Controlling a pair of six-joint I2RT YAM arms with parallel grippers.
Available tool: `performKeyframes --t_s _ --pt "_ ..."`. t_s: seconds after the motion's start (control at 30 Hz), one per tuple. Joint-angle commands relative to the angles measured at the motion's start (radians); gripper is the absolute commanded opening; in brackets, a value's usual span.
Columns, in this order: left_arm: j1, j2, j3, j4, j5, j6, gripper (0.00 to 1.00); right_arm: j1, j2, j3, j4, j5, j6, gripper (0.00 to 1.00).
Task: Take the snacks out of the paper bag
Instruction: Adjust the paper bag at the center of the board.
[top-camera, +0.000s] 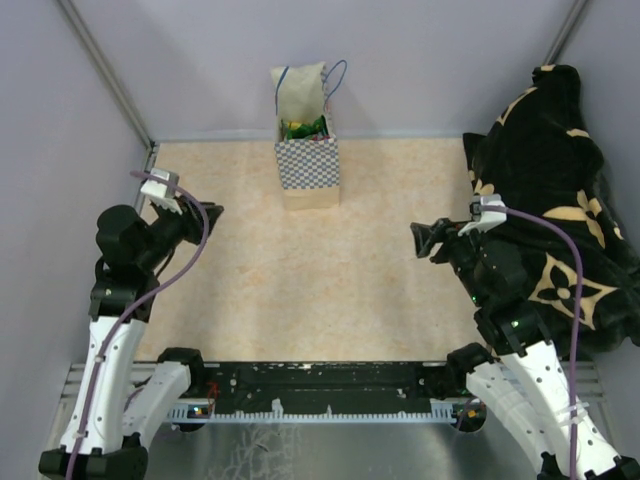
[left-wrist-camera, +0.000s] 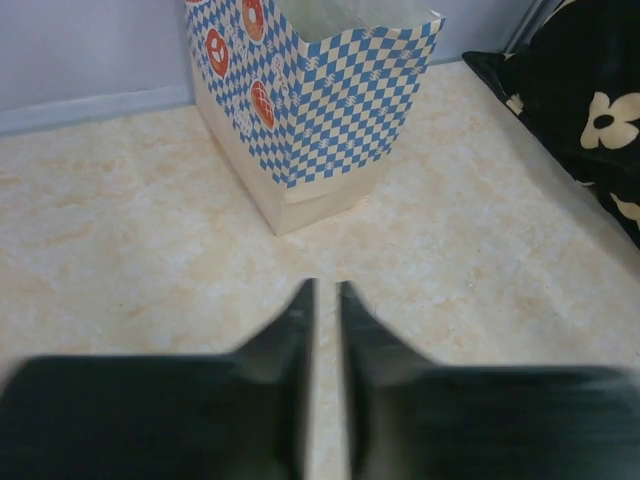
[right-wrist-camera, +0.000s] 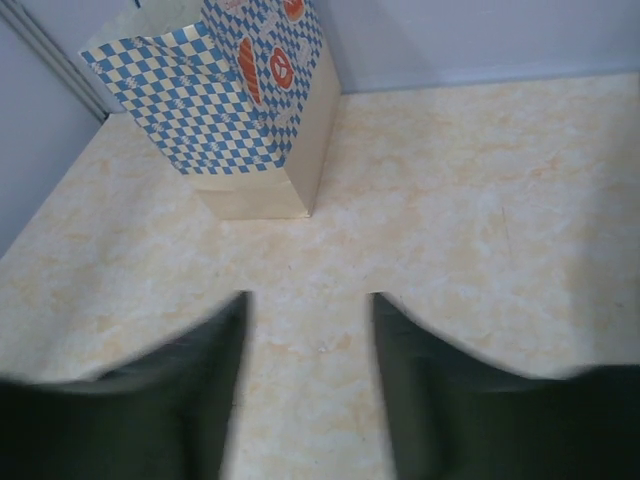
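Note:
The paper bag (top-camera: 308, 165) stands upright at the back middle of the table, cream with a blue-and-white checkered band. Green and yellow snacks (top-camera: 305, 127) show in its open top. In the left wrist view the paper bag (left-wrist-camera: 320, 110) is ahead, well beyond my left gripper (left-wrist-camera: 327, 290), whose jaws stand a narrow slit apart with nothing between them. The right wrist view has the paper bag (right-wrist-camera: 230, 110) at upper left, and my right gripper (right-wrist-camera: 310, 300) is partly open and empty over bare table. From above, the left gripper (top-camera: 210, 212) and right gripper (top-camera: 420, 240) hang far from the bag.
A black-and-tan blanket (top-camera: 550, 200) is heaped along the right side, just behind the right arm, and the blanket (left-wrist-camera: 590, 110) also shows at the right edge of the left wrist view. Grey walls enclose the table on three sides.

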Motion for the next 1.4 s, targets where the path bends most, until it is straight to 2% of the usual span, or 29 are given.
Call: performKeyframes --t_s 0.0,0.03,0.07,0.1,0.13,0.17,0.43,0.73,1.07,1.23,1.37 --pt "0.005 0.044 0.058 -0.009 0.033 -0.011 0.0 0.009 -0.023 -0.006 0.05 -0.038 -0.062 0.0" --pt "0.005 0.057 0.061 -0.002 0.027 -0.012 0.0 0.009 -0.019 0.001 0.039 -0.028 -0.05 0.0" --pt "0.005 0.07 0.066 0.008 0.026 -0.017 0.15 0.009 -0.016 0.004 0.035 -0.029 -0.055 0.03" --pt "0.005 0.084 0.076 0.016 0.029 -0.025 0.52 0.008 -0.014 0.004 0.033 -0.026 -0.061 0.54" --pt "0.004 0.105 0.088 0.024 0.039 -0.028 0.87 0.009 -0.014 0.0 0.032 -0.006 -0.051 0.92" --pt "0.005 0.129 0.108 0.033 0.051 -0.031 0.98 0.009 -0.016 -0.003 0.03 0.015 -0.039 0.98" --pt "0.004 0.366 0.312 0.089 0.099 -0.042 1.0 0.009 -0.053 -0.029 0.015 0.05 -0.041 0.99" --pt "-0.002 0.676 0.578 0.188 0.094 -0.135 1.0 0.009 -0.066 -0.039 -0.01 0.06 -0.019 0.99" --pt "-0.132 1.064 1.044 0.089 -0.052 -0.076 0.99 0.009 -0.118 -0.052 -0.003 0.077 -0.019 0.99" --pt "-0.191 1.196 1.146 0.155 -0.091 -0.033 0.96 0.009 -0.122 -0.048 -0.007 0.105 -0.02 0.99" --pt "-0.215 1.276 1.201 0.185 -0.274 0.01 0.92 0.009 -0.129 -0.051 -0.005 0.113 -0.019 0.99"
